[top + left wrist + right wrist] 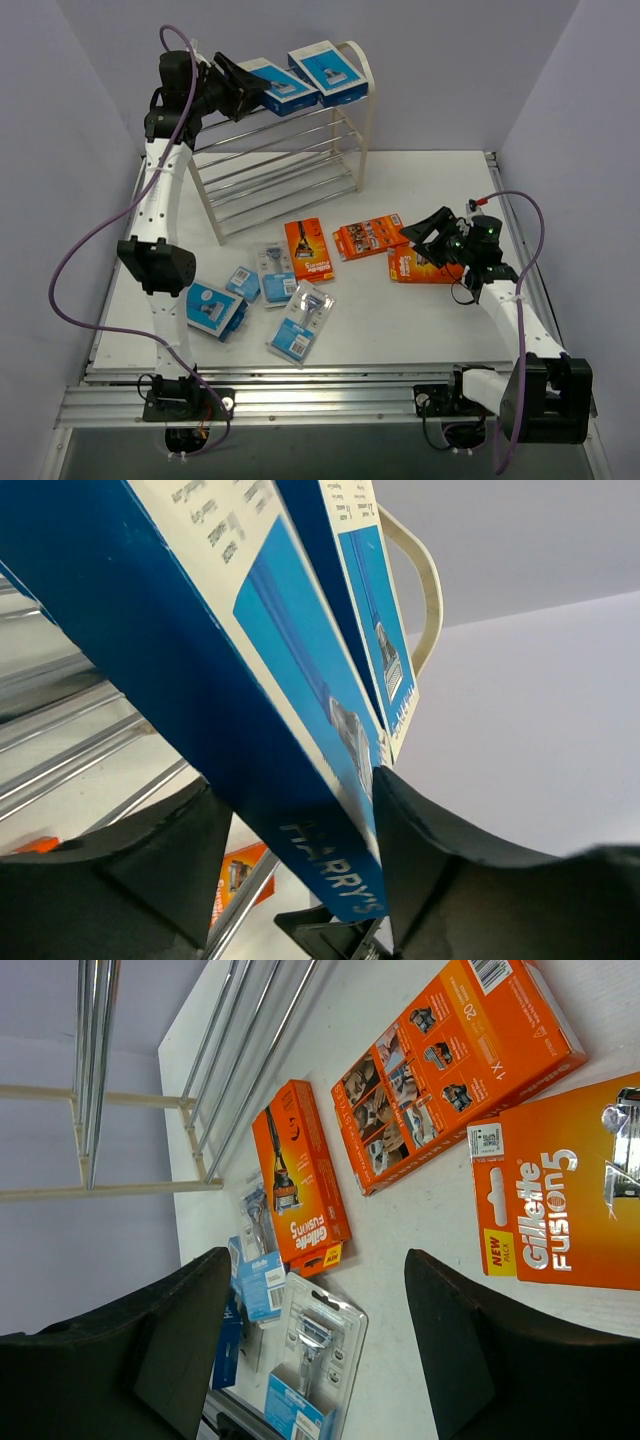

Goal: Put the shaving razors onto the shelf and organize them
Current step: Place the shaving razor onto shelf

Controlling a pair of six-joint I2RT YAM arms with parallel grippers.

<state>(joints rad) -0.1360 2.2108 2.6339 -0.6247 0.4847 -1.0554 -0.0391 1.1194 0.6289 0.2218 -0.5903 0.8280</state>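
- The shelf [290, 190] stands at the far left of the surface [430, 170], with its chrome rods running across its width.
- Two blue boxes lie side by side on the top tier: a Harry's blue box [200, 650] and, on its right, a second blue box [328, 68].
- The left gripper [245, 92] is raised to the top tier, with one finger on each side of the Harry's blue box. Whether the fingers [150, 870] press the box or merely flank it cannot be told.
- The right gripper [315, 1260] hangs well above the surface with its fingers spread and nothing between them.
- A Gillette Fusion5 orange pack [570, 1190] lies just beside the right gripper.
- A second orange pack [368, 238] lies near it, in front of the shelf, with its printed picture panels facing up.
- A third orange pack [308, 250] lies to the left of the second.
- Two clear blister packs [302, 325] lie near the centre-left of the surface.
- A third blue box [213, 307] lies just to the left of the blister packs.
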